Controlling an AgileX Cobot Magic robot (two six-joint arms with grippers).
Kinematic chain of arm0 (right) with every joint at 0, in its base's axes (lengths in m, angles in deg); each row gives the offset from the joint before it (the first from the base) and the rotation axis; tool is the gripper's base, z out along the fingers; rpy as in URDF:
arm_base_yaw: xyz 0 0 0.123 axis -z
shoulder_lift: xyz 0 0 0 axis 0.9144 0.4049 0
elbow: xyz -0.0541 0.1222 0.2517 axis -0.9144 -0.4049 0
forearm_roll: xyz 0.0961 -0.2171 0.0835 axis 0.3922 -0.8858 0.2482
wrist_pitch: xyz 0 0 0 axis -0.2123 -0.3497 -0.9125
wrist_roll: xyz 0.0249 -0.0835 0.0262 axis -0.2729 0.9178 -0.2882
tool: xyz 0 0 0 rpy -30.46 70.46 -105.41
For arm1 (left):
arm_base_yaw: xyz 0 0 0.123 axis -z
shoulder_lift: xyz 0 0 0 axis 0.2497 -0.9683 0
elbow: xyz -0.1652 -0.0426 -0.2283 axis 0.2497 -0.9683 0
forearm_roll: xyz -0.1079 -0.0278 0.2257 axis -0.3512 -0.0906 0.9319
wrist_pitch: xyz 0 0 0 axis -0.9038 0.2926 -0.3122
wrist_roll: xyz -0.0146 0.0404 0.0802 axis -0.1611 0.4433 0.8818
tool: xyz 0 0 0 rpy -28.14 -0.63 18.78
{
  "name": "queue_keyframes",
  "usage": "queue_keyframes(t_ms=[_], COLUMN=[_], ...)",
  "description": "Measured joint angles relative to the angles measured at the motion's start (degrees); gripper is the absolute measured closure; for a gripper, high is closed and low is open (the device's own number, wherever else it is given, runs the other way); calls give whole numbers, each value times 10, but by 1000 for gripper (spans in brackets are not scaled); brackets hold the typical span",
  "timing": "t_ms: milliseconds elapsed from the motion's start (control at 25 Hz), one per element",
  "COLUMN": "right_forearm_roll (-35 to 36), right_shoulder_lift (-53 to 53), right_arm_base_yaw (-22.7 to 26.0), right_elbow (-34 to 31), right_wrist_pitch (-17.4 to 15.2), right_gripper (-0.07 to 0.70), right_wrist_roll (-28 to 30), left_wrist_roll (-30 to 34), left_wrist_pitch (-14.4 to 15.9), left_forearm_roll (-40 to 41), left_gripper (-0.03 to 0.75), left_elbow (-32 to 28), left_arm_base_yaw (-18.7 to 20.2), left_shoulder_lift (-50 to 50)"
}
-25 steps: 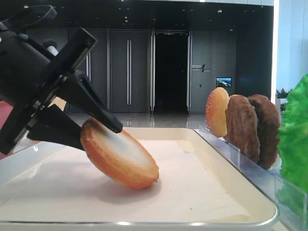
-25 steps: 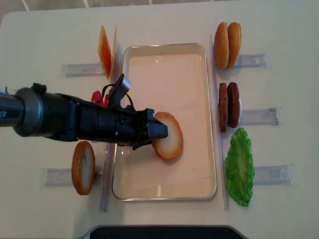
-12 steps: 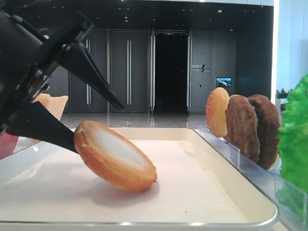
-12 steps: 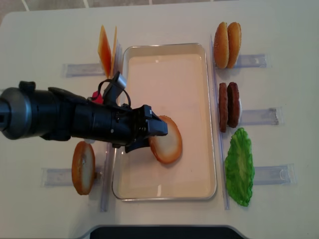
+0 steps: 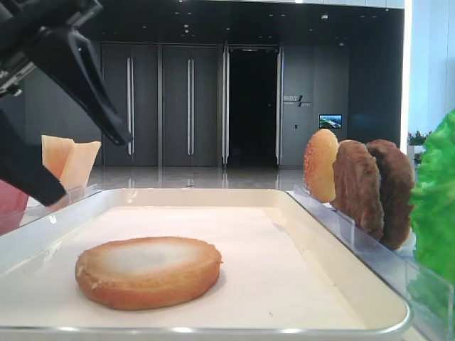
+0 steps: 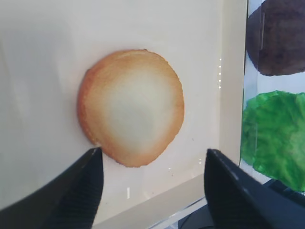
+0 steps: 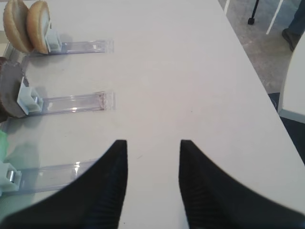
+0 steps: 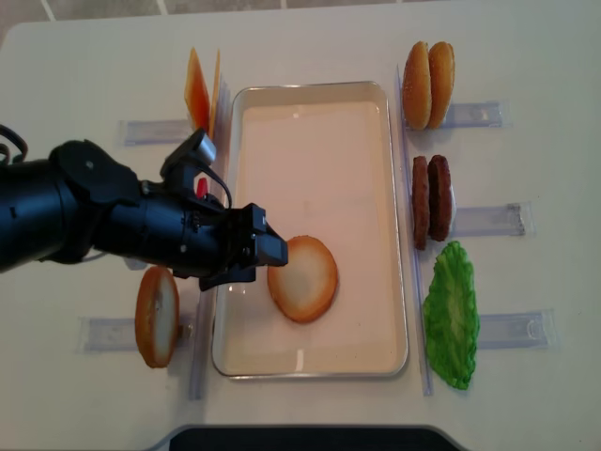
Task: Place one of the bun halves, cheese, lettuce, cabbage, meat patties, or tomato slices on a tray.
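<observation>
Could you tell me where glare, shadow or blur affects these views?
Low exterior view: bright window glare at right, soft lettuce. Left wrist view: small glints on the tray rim, blurred dark fingers. Overhead view: even light, faint shadow beside the bun half.

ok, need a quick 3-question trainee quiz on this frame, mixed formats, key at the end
1. True or false: the flat bun half lies flat on the tray.
2. The left gripper is: A) shut on the bun, B) open, off the bun, C) out of view.
3. What stands in the rack between the seeded buns and the lettuce?

Key: 1 true; 2 B; 3 two meat patties.
</observation>
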Motion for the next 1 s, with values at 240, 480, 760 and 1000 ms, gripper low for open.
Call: queue_keyframes(t_ms=[240,480,760,1000], right_forearm_roll=[0,0,0,0], right_shoulder_lift=[0,0,0,0], right_arm_base_yaw=[0,0,0,0], right_elbow=[0,0,0,0], right_wrist_pitch=[0,0,0,0], right_gripper=[349,349,349,349], right_wrist_roll=[0,0,0,0], left_wrist_roll=[-194,-319,-355,-359], left_wrist_pitch=[104,259,367,371], left_forearm_roll=[254,461,583,611], left_gripper=[213,213,213,213], left_elbow=[86,176,216,217], left_arm_base_yaw=[0,0,0,-3], left_shoulder_lift=[69,111,114,114])
